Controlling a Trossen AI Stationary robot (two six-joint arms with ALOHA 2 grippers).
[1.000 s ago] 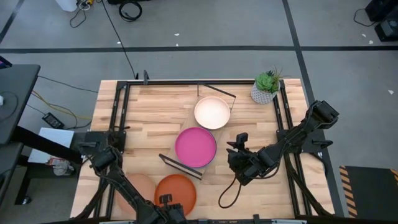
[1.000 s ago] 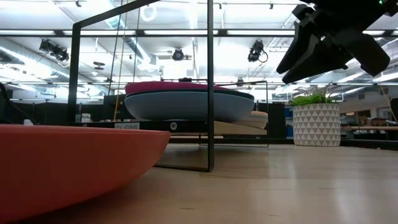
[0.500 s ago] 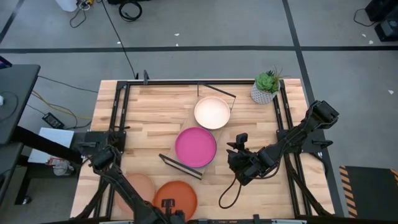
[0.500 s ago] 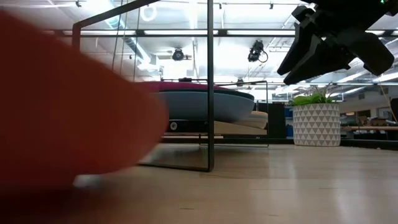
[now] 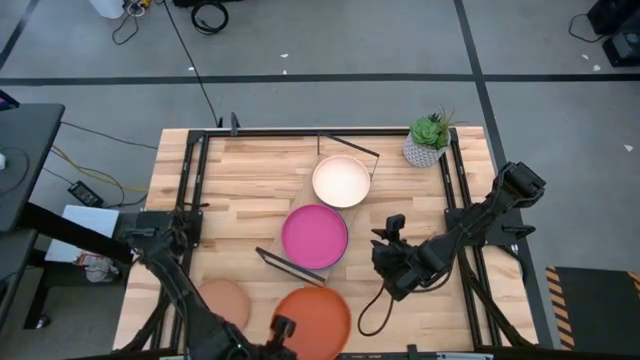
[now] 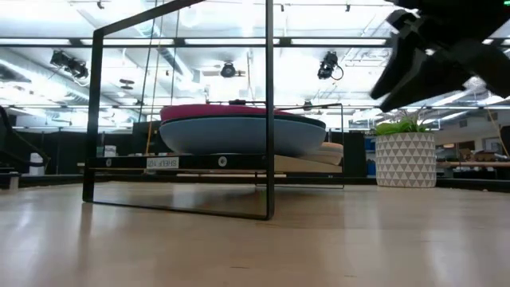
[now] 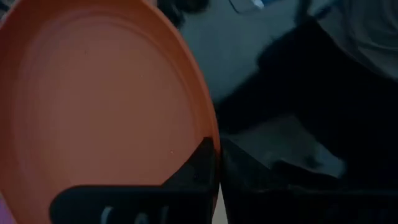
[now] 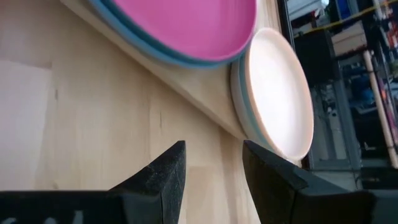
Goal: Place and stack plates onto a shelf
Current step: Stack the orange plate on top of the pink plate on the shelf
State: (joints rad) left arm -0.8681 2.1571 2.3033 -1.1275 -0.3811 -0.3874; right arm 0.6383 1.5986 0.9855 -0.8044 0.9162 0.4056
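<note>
An orange plate (image 5: 318, 318) is at the table's near edge with my left gripper (image 5: 283, 328) shut on it; it fills the left wrist view (image 7: 99, 106). A tan plate (image 5: 222, 300) lies flat on the table to its left. On the shelf (image 5: 305, 272) a magenta plate (image 5: 315, 235) tops a light blue one (image 6: 239, 137), and a cream plate (image 5: 342, 181) tops a second stack farther back. My right gripper (image 5: 392, 252) hovers open to the right of the shelf, with nothing between its fingers (image 8: 166, 171). My left gripper pinches the orange plate's rim (image 7: 198, 134) at the plate's left near side. One finger (image 7: 200, 167) lies on the plate's inner face and the other outside the rim. The plate does not show in the low view, so it is lifted off the table.
A small white pot with a green plant (image 5: 428, 141) stands at the far right corner. Black frame rails (image 5: 197, 180) run along the table's left and right sides. Bare wood lies between the shelf and the near edge (image 6: 319, 239).
My left gripper has shut on the orange plate's rim, lifted the plate off the table and carried it slightly toward the table's middle; the plate has left the low view. My right gripper has drifted slightly toward the right and near edges.
</note>
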